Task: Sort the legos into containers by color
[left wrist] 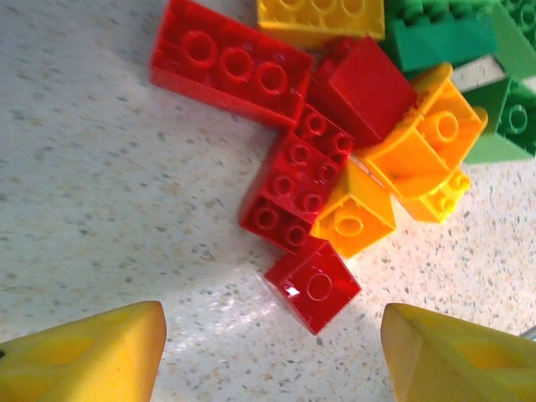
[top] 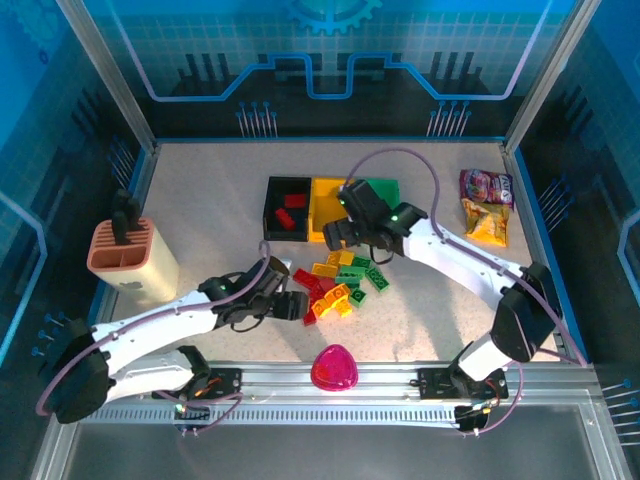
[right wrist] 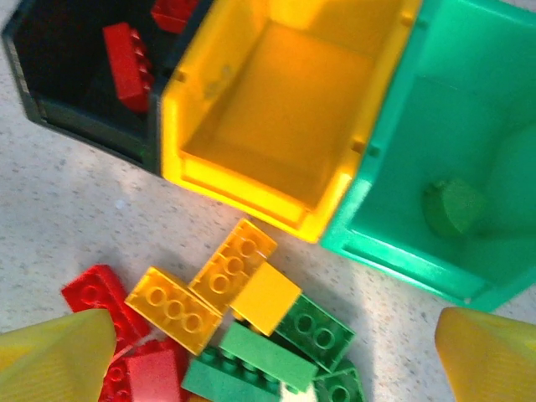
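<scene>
The speckled worktop (top: pixel 200 200) carries three containers side by side at the back: black bin (right wrist: pixel 75 126), yellow bin (right wrist: pixel 276 109) and green bin (right wrist: pixel 402 167). Red bricks (right wrist: pixel 127 52) lie in the black one.

Just in front of them the legos (top: pixel 335 280) sit in a loose heap, red, yellow and green pieces touching and overlapping.

The right claw (right wrist: pixel 276 352) hangs wide open and empty over the heap's far edge. The left claw (left wrist: pixel 272 335) is spread and empty at the near edge, and a small red brick (left wrist: pixel 312 286) lies beyond its fingertips.

I judge the bricks light, rigid and glossy, so likely to slip or skid. The flat side walls look like the best place to pinch, not the studded top.
</scene>
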Motion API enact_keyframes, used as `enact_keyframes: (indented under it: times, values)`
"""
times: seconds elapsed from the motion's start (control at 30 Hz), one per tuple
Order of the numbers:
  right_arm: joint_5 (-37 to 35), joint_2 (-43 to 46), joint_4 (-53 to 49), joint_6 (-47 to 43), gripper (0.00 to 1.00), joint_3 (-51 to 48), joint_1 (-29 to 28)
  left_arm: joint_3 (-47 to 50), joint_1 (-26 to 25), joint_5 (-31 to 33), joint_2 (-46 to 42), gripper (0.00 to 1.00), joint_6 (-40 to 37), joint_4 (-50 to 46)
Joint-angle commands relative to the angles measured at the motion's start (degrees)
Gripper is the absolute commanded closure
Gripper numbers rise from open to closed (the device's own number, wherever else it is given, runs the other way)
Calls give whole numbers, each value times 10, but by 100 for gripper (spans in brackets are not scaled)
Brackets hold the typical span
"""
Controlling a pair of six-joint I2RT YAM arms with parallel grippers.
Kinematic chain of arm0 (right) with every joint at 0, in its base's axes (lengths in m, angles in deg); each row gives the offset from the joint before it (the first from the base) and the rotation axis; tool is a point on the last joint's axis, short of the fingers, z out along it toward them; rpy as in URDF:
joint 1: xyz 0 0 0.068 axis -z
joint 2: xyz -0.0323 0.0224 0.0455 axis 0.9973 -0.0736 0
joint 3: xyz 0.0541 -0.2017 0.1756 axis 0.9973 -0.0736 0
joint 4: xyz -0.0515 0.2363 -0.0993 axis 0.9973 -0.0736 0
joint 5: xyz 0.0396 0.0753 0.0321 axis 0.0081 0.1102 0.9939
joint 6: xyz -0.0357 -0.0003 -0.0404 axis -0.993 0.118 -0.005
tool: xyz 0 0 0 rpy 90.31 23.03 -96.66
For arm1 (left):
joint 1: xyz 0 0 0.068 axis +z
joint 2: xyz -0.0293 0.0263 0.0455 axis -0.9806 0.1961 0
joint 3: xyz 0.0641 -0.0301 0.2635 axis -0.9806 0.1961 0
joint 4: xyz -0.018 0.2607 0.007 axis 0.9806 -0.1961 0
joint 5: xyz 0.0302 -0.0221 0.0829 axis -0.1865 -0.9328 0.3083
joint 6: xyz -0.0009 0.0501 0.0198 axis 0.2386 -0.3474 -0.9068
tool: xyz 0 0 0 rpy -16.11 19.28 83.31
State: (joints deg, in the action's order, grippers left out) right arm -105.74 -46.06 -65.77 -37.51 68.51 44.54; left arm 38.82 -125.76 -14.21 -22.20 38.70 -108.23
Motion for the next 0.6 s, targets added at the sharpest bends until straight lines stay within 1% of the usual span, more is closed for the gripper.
enact_keyframes:
  times: [0.0, 0.2, 0.4, 0.57]
  values:
    - [22, 42, 25, 17, 2, -38, 17, -21, -30, -14, 36, 30, -10, 1]
    - [29, 74, 25, 26, 2, -91, 36, -41, -70, -2, 107, 31, 1, 13]
    - [34, 99, 27, 37, 2, -131, 48, -50, -73, -4, 153, 31, -2, 39]
    - [30, 110, 21, 39, 2, -142, 54, -75, -73, 3, 207, 32, -19, 27]
